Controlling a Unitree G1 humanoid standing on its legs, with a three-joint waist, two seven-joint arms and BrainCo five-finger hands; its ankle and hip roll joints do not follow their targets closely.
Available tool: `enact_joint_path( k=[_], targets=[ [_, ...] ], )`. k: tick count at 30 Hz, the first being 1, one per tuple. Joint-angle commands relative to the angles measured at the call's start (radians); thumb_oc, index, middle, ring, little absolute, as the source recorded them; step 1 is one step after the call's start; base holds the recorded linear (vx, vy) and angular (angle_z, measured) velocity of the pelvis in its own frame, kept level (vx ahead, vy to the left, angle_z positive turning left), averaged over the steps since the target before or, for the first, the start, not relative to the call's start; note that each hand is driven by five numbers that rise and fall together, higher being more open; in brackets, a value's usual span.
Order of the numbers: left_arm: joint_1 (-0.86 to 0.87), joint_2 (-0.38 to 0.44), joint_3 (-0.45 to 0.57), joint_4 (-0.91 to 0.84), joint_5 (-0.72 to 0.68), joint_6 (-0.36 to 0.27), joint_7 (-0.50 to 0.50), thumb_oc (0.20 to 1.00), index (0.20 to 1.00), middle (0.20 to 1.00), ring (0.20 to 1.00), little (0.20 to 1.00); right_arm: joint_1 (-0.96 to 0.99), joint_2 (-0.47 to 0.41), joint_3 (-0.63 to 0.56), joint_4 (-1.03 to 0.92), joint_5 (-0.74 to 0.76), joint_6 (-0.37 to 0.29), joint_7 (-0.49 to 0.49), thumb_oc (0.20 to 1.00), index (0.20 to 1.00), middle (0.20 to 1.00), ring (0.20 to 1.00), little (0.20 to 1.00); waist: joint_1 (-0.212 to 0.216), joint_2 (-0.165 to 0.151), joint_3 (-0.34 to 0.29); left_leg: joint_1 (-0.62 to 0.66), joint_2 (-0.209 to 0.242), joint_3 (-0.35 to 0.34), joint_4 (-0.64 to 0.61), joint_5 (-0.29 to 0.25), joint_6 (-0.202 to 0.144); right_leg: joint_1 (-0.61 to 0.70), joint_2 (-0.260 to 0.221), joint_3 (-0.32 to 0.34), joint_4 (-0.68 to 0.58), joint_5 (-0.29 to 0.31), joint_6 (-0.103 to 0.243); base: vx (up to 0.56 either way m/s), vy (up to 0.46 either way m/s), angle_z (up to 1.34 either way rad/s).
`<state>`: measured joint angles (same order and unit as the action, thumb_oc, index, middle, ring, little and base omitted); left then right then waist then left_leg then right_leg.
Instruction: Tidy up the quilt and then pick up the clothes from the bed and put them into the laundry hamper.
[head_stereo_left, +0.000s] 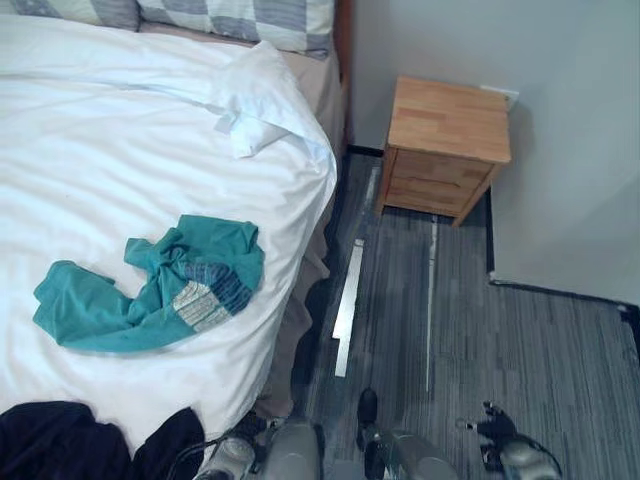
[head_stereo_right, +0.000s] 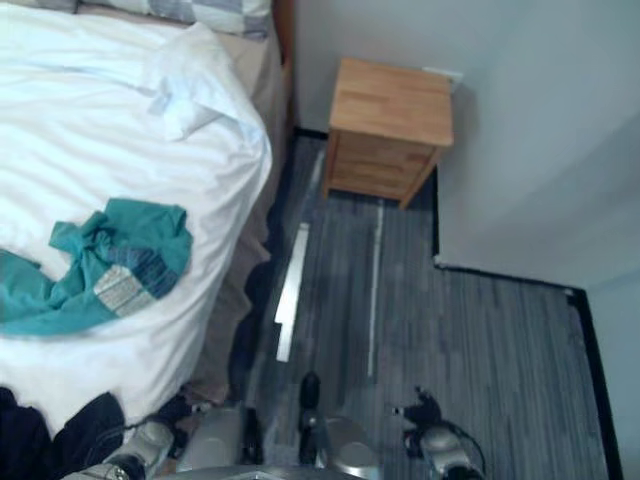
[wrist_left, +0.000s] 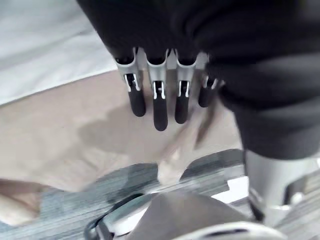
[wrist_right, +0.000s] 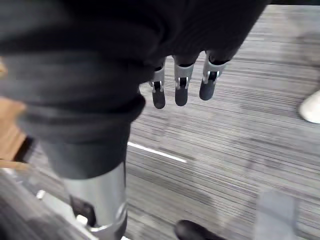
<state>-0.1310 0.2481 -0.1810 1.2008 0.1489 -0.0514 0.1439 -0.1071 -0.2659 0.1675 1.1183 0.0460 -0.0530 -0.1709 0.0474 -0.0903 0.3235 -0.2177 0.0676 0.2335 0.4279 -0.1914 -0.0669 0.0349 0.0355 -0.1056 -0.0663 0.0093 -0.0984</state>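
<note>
Ahead of my left hand (wrist_left: 157, 95), up on the bed, lies the teal T-shirt (head_stereo_left: 150, 285), crumpled on the white quilt (head_stereo_left: 120, 150) and well apart from the fingers. Nearer that hand, at the bed's near edge, I see a dark garment (head_stereo_left: 70, 440) bunched on the quilt. My left hand hangs low beside the bed with its fingers straight and relaxed, holding nothing; past them I see the beige bed skirt (wrist_left: 75, 135) and grey carpet (head_stereo_left: 520, 350).

My right hand (wrist_right: 181, 85) hangs over the carpet on the far side from the bed, its fingers likewise straight and loose, nothing in its grasp. Both garments are well off to that hand's left.

Beyond the right hand, against the wall, stands a wooden nightstand (head_stereo_left: 445, 145) with its drawers closed; I cannot tell what is inside. A fold of the quilt is bunched up near the checked pillows (head_stereo_left: 230, 20) at the head of the bed.
</note>
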Motion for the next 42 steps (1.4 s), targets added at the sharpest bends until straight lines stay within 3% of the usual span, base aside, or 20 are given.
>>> enact_joint_path(
  k=[1,2,4,6,9,12,15,17,18,22,23,26,28,30,33,35,37,39,40,42],
  targets=[
    [0.007,0.02,-0.065,-0.028,0.104,-0.004,0.129,1.0,1.0,1.0,1.0,1.0,0.063,-0.073,-0.006,-0.026,-0.033,0.001,-0.019,1.0,1.0,1.0,1.0,1.0,-0.017,0.044,-0.027,-0.011,0.021,0.193,-0.259,0.212,-0.015,0.073,-0.113,-0.084,0.109,-0.186,0.213,0.62,0.028,0.54],
    [0.01,0.019,-0.064,-0.024,0.108,-0.001,0.123,1.0,1.0,1.0,1.0,1.0,0.064,-0.071,-0.008,-0.022,-0.041,0.004,-0.019,1.0,1.0,1.0,1.0,1.0,-0.017,0.042,-0.037,-0.012,0.046,0.24,-0.265,0.22,-0.012,0.09,-0.105,-0.097,0.138,-0.202,0.215,0.68,0.051,0.49],
    [0.034,0.016,-0.053,-0.011,0.099,0.003,0.116,1.0,1.0,1.0,1.0,1.0,0.072,-0.056,0.006,-0.017,-0.071,0.004,-0.016,1.0,1.0,1.0,1.0,1.0,0.011,0.033,-0.052,0.058,-0.007,0.205,-0.316,0.177,0.044,0.07,-0.113,-0.119,0.313,-0.2,0.253,0.56,0.087,0.08],
    [0.036,0.016,-0.055,-0.009,0.103,0.01,0.116,1.0,1.0,1.0,1.0,1.0,0.082,-0.039,-0.003,-0.03,-0.08,0.012,-0.007,1.0,1.0,1.0,1.0,1.0,-0.001,0.019,-0.042,0.123,-0.044,0.212,-0.333,0.139,0.093,0.0,-0.166,-0.147,0.562,-0.032,0.36,0.45,0.044,-0.29],
    [0.03,0.023,-0.047,-0.018,0.087,0.013,0.131,1.0,1.0,1.0,1.0,1.0,0.078,-0.028,-0.005,-0.077,-0.074,0.006,-0.016,1.0,1.0,1.0,1.0,1.0,-0.015,0.039,-0.026,0.194,-0.039,0.179,-0.379,0.14,0.106,-0.125,-0.207,-0.138,0.79,0.027,0.36,0.35,-0.035,0.28],
    [0.024,0.026,-0.046,-0.025,0.069,0.006,0.137,1.0,1.0,1.0,1.0,1.0,0.065,-0.026,0.01,-0.113,-0.078,0.001,-0.022,1.0,1.0,1.0,1.0,1.0,-0.03,0.059,-0.018,0.248,-0.022,0.1,-0.419,0.157,0.091,-0.186,-0.214,-0.13,0.637,-0.037,0.314,0.36,-0.219,0.87],
    [0.014,0.033,-0.056,-0.01,0.087,0.0,0.139,1.0,1.0,1.0,1.0,1.0,0.05,-0.042,0.014,-0.142,-0.081,0.002,-0.034,1.0,1.0,1.0,1.0,1.0,-0.046,0.056,-0.038,0.278,-0.022,-0.014,-0.433,0.124,0.046,-0.186,-0.25,0.009,0.193,-0.027,0.3,0.41,-0.337,1.19],
    [0.009,0.034,-0.054,-0.001,0.093,0.0,0.14,1.0,1.0,1.0,1.0,1.0,0.054,-0.045,0.008,-0.164,-0.082,0.001,-0.038,1.0,1.0,1.0,1.0,1.0,-0.056,0.055,-0.043,0.29,-0.019,-0.052,-0.439,0.112,0.033,-0.195,-0.277,0.068,0.115,0.01,0.311,0.39,-0.33,1.17],
    [0.007,0.034,-0.051,0.014,0.109,-0.001,0.144,1.0,1.0,1.0,1.0,1.0,0.082,-0.044,-0.019,-0.201,-0.074,0.0,-0.045,1.0,1.0,1.0,1.0,1.0,-0.08,0.058,-0.052,0.33,0.002,-0.12,-0.457,0.09,0.004,-0.241,-0.327,0.218,0.052,0.071,0.34,0.48,-0.411,1.0],
    [0.022,0.046,-0.036,0.033,0.095,-0.009,0.151,1.0,1.0,1.0,1.0,1.0,0.132,-0.048,-0.044,-0.3,-0.103,-0.004,-0.066,1.0,1.0,1.0,1.0,1.0,-0.086,0.048,-0.067,0.363,0.049,-0.216,-0.459,0.072,-0.035,-0.208,-0.375,0.236,0.021,0.094,0.358,0.43,-0.594,1.65],
    [0.053,0.057,-0.009,0.04,0.079,-0.01,0.161,1.0,1.0,1.0,1.0,1.0,0.131,-0.062,-0.053,-0.401,-0.119,-0.017,-0.08,1.0,1.0,1.0,1.0,1.0,-0.075,0.036,-0.076,0.377,0.104,-0.236,-0.468,0.092,-0.068,-0.212,-0.326,0.22,0.072,0.112,0.36,0.27,-0.639,1.7],
    [0.087,0.036,0.023,0.034,0.049,-0.017,0.185,1.0,1.0,1.0,1.0,1.0,0.133,-0.117,-0.083,-0.578,-0.137,-0.052,-0.125,1.0,1.0,1.0,1.0,1.0,-0.077,0.058,-0.088,0.34,0.192,-0.225,-0.455,0.155,-0.087,-0.178,-0.274,0.176,0.06,0.06,0.36,0.24,-0.529,0.75],
    [0.091,0.008,0.021,0.026,0.038,-0.015,0.188,1.0,1.0,1.0,1.0,1.0,0.143,-0.161,-0.13,-0.648,-0.144,-0.062,-0.166,1.0,1.0,1.0,1.0,1.0,-0.1,0.065,-0.088,0.287,0.212,-0.029,-0.398,0.21,-0.074,-0.115,-0.3,0.056,0.036,0.036,0.35,0.05,-0.273,0.53],
    [0.094,0.006,0.007,-0.009,0.049,-0.009,0.179,1.0,1.0,1.0,1.0,1.0,0.119,-0.211,-0.159,-0.696,-0.165,-0.053,-0.201,1.0,1.0,1.0,1.0,1.0,-0.099,0.06,-0.089,0.238,0.166,0.117,-0.31,0.162,-0.048,-0.079,-0.295,-0.03,0.012,0.022,0.315,-0.1,-0.34,1.69],
    [0.071,0.01,-0.008,-0.015,0.068,-0.001,0.155,1.0,1.0,1.0,1.0,1.0,0.075,-0.287,-0.223,-0.728,-0.183,-0.037,-0.219,1.0,1.0,1.0,1.0,1.0,-0.088,0.051,-0.071,0.121,0.071,0.143,-0.142,0.101,-0.031,-0.068,-0.27,-0.115,0.037,-0.016,0.271,-0.15,-0.279,1.18],
    [0.062,0.016,-0.034,-0.016,0.084,-0.001,0.125,1.0,1.0,1.0,1.0,1.0,0.066,-0.326,-0.259,-0.761,-0.187,-0.031,-0.223,1.0,1.0,1.0,1.0,1.0,-0.099,0.07,-0.076,0.153,0.079,0.198,-0.22,0.098,-0.034,-0.052,-0.248,-0.181,0.067,-0.045,0.28,0.02,-0.125,1.38],
    [0.07,0.035,-0.05,-0.002,0.117,0.005,0.088,1.0,1.0,1.0,1.0,1.0,0.055,-0.375,-0.282,-0.768,-0.211,-0.026,-0.228,1.0,1.0,1.0,1.0,1.0,-0.096,0.069,-0.082,0.207,0.043,0.147,-0.328,0.105,-0.004,-0.078,-0.249,-0.223,0.167,-0.046,0.28,0.06,-0.055,1.36],
    [0.057,0.067,-0.066,0.004,0.139,0.007,0.072,1.0,1.0,1.0,1.0,1.0,0.028,-0.416,-0.301,-0.772,-0.208,-0.023,-0.22,1.0,1.0,1.0,1.0,1.0,-0.109,0.056,-0.064,0.215,0.045,0.128,-0.37,0.115,0.006,-0.141,-0.272,-0.215,0.315,-0.025,0.315,-0.11,-0.042,1.23],
    [0.05,0.08,-0.067,0.006,0.138,0.01,0.074,1.0,1.0,1.0,1.0,1.0,-0.021,-0.437,-0.278,-0.761,-0.208,-0.022,-0.222,1.0,1.0,1.0,1.0,1.0,-0.117,0.052,-0.045,0.209,0.046,0.128,-0.387,0.143,0.021,-0.209,-0.271,-0.169,0.398,0.019,0.332,-0.19,-0.049,1.35],
    [0.04,0.101,-0.061,0.012,0.136,0.007,0.076,1.0,1.0,1.0,1.0,1.0,-0.06,-0.482,-0.266,-0.752,-0.226,-0.02,-0.222,1.0,1.0,1.0,1.0,1.0,-0.112,0.049,-0.035,0.226,0.052,0.103,-0.426,0.151,0.014,-0.244,-0.237,-0.059,0.399,0.001,0.36,-0.08,-0.112,0.9]
  ],
)
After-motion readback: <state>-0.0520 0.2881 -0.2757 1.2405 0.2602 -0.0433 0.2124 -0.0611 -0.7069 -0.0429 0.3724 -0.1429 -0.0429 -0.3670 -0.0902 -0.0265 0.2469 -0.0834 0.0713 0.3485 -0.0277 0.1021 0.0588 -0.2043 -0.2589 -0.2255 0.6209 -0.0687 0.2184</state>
